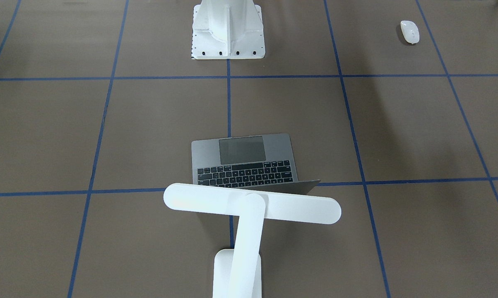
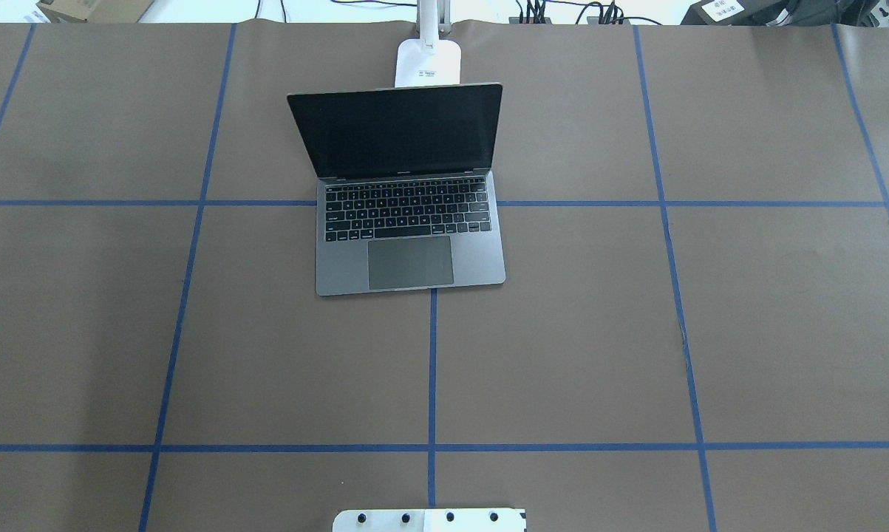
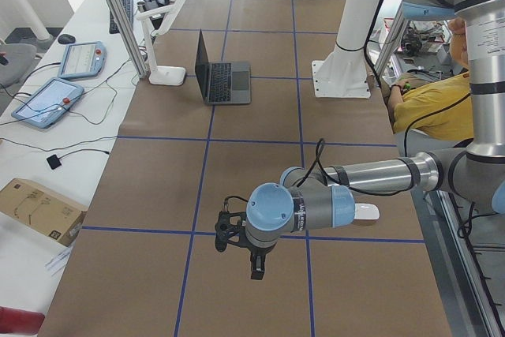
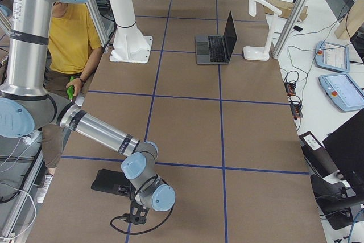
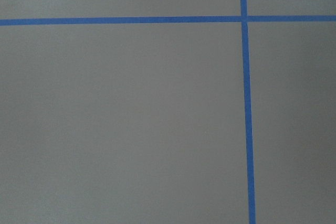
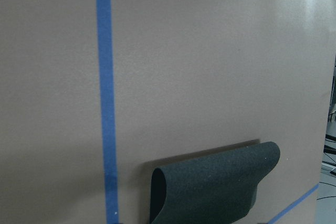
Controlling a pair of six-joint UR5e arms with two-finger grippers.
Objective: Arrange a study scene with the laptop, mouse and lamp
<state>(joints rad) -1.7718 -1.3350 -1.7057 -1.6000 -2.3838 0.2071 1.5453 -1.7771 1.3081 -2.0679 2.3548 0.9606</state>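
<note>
**Open flanks, a blocked middle**

We see the laptop (image 2: 410, 222) open at mid-table. Its upright screen walls off the lamp (image 1: 252, 203) just behind it, which stands taller than the lid. Bare table (image 2: 636, 332) spreads on both flanks and toward the pedestal (image 1: 227, 29). The mouse (image 1: 410, 32) lies well apart, and a curled mouse pad (image 6: 215, 184) humps up at the right end.

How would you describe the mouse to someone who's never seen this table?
Start at the white robot pedestal on the brown table, then look toward the robot's left end. The mouse lies alone: a small glossy white oval, far smaller than the laptop or lamp.
</note>
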